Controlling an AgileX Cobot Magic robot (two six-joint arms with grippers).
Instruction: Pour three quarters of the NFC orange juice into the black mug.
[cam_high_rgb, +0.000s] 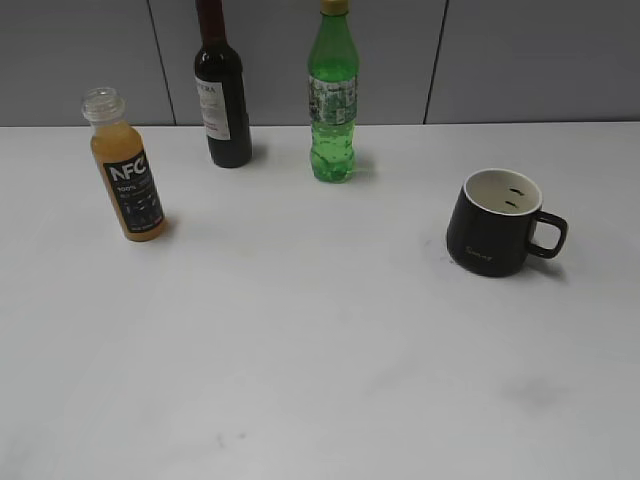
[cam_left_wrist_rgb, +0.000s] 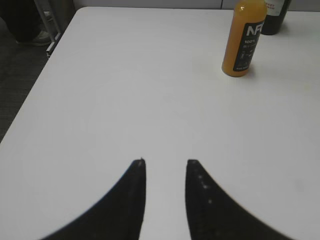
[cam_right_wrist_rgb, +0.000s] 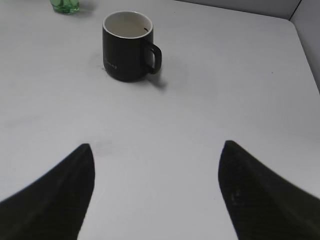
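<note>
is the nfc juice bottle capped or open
Open: the NFC orange juice stands upright with a bare threaded neck, no cap, juice filling it nearly to the shoulder.

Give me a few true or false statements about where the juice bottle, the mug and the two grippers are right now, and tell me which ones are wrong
1. The NFC orange juice has no cap on. True.
2. The black mug lies on its side. False: it stands upright, handle toward the right of the exterior view.
3. The left gripper holds the juice bottle. False: its fingers are empty and apart, well short of the bottle.
4. The right gripper is open with nothing between its fingers. True.
5. A green bottle stands beside a dark wine bottle at the back. True.
</note>
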